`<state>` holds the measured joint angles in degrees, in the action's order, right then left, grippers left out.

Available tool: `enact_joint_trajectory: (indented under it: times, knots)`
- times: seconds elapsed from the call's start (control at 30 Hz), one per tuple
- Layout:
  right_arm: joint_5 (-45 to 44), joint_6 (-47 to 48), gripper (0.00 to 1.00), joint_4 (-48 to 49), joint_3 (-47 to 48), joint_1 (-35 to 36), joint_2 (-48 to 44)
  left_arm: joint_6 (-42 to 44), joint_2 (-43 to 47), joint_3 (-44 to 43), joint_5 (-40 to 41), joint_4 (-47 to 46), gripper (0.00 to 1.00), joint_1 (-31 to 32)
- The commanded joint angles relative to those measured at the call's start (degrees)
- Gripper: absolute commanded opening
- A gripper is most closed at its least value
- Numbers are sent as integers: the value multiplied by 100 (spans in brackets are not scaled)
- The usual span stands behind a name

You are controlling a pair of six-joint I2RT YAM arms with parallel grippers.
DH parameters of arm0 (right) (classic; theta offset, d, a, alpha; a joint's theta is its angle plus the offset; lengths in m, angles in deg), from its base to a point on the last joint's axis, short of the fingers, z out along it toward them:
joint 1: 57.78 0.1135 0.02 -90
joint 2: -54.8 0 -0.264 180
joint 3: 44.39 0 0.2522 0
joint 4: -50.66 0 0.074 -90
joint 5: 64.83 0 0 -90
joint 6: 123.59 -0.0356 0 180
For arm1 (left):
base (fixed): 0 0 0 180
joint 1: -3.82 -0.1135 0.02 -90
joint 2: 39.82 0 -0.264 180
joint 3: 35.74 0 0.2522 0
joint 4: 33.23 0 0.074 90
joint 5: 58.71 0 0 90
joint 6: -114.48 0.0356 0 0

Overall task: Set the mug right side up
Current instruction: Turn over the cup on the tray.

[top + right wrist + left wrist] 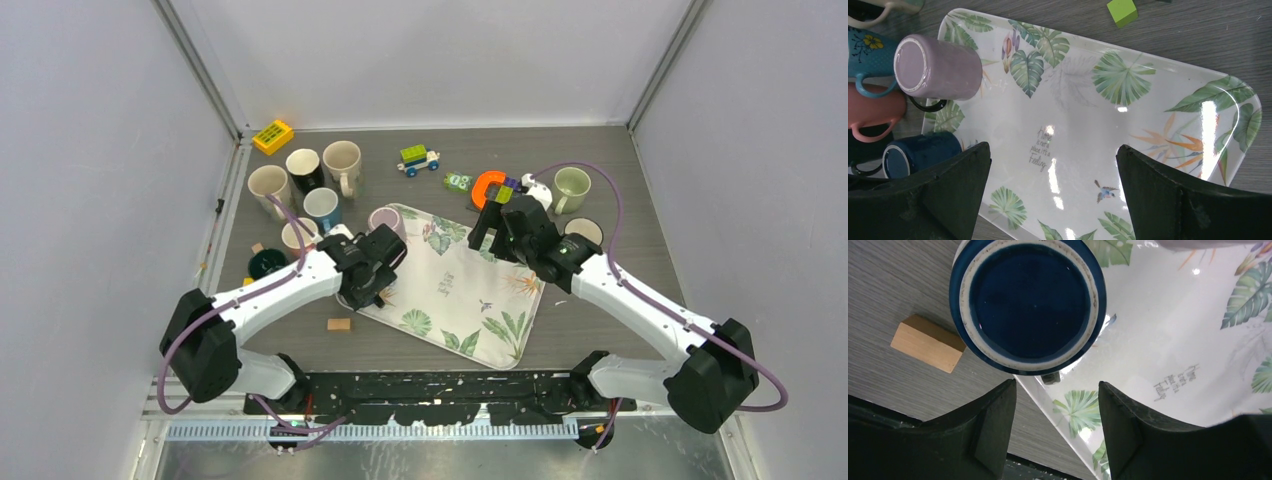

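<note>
A dark blue mug (1028,300) stands upside down on the left corner of the leaf-print tray (1168,330), base up. My left gripper (1054,390) is open just above and beside it, touching nothing. In the top view the left gripper (372,278) hides most of this mug. A lilac mug (938,67) also stands upside down on the tray's back left corner (388,220). The blue mug also shows in the right wrist view (918,152). My right gripper (490,226) is open and empty above the tray's right part (1053,150).
A small wooden block (928,342) lies on the table left of the tray (339,324). Several upright mugs (300,185) stand at the back left. Toys, an orange ring (488,186) and a green mug (572,188) lie behind the tray. The table's near edge is close.
</note>
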<state>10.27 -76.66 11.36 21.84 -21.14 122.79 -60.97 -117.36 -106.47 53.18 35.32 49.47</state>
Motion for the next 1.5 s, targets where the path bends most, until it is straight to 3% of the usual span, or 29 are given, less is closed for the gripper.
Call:
enact_joint_trajectory:
  times: [0.0, 1.13, 1.47]
  knots:
    - [-66, 181, 100, 34, 206, 8, -213, -468, -115, -13, 502, -164, 61, 3]
    - [74, 71, 100, 135, 156, 9, 56, -947, -346, 561, 791, -677, 36, -12]
    - [90, 23, 100, 141, 119, 7, 21, -860, -78, 710, 721, -730, 4, -12]
